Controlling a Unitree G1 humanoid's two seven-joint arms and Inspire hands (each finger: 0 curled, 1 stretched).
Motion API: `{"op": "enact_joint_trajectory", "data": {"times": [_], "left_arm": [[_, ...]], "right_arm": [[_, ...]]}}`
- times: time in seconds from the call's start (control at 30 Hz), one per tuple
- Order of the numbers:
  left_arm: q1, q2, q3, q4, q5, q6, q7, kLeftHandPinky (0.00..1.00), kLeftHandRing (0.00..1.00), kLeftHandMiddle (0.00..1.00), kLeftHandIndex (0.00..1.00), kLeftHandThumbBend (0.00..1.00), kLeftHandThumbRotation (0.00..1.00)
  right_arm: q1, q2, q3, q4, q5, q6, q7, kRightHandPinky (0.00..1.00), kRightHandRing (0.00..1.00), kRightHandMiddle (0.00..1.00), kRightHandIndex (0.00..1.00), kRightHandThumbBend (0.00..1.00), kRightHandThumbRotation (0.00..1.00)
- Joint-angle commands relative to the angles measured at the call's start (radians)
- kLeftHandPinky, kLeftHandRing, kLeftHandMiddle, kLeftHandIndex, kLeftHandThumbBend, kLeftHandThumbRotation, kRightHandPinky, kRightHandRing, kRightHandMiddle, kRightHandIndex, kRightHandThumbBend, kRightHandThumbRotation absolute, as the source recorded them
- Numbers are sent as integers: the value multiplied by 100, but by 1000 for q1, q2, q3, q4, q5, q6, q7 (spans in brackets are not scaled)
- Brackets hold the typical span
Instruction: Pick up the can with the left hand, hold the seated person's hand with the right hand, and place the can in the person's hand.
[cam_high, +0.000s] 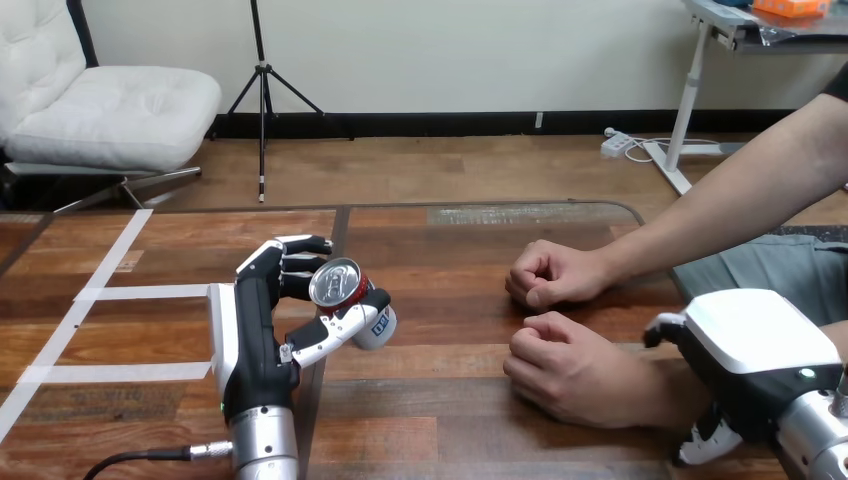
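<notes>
A: Where is the can (345, 298), and what holds it?

B: The left robot hand (262, 335) reaches in from the near edge of the desk (440, 400), left of its middle. Its fingers and thumb are curled round the can. The can is tilted, with its silver top turned toward the near edge, and sits roughly midway between the near and far edges. Whether its base touches the wood cannot be told.

A: What about the right robot hand (765, 345)?

B: It is at the near right corner with its white back uppermost, just beside the wrist of the person's nearer hand (562, 368). It is open; whether it is touching that wrist cannot be told.

A: What lies around the can, and what lies between it and the person?

B: Two fists rest on the right half of the desk. The person's farther hand (550, 272) lies toward the far edge and the nearer one toward the near edge. They are close together, both closed, and well apart from the can. A stretch of wood separates them from it. White tape strips (150, 292) run across the left part of the desk toward its left edge.

A: Are there any markings?

B: The can's wall is red above a white band with dark print, which is too small to make out.
</notes>
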Motion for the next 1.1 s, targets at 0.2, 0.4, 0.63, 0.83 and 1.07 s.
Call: {"op": "enact_joint_trajectory", "data": {"times": [0.2, 0.4, 0.63, 0.83, 1.07], "left_arm": [[-25, 2, 16, -79, -1, -29, -14, 51, 45, 47, 56, 72, 0], [-22, 4, 18, -83, 2, -26, -14, 51, 45, 47, 56, 72, 0], [-22, 7, 17, -83, 5, -27, -15, 50, 44, 47, 56, 72, 0], [-21, 9, 17, -85, 7, -27, -16, 49, 44, 47, 56, 72, 0], [-21, 11, 16, -83, 10, -31, -15, 49, 44, 47, 56, 72, 0]], "right_arm": [[-81, -30, 23, 27, -42, 24, -4, 76, 81, 81, 78, 91, 0], [-83, -43, 26, 35, -44, 22, 2, 75, 80, 81, 77, 91, 0], [-93, -56, 37, 47, -61, 32, 45, 75, 81, 81, 78, 88, 0], [-97, -59, 41, 61, -53, 35, 47, 73, 79, 80, 77, 86, 0], [-102, -63, 47, 82, -43, 35, 41, 71, 78, 79, 76, 85, 0]]}}
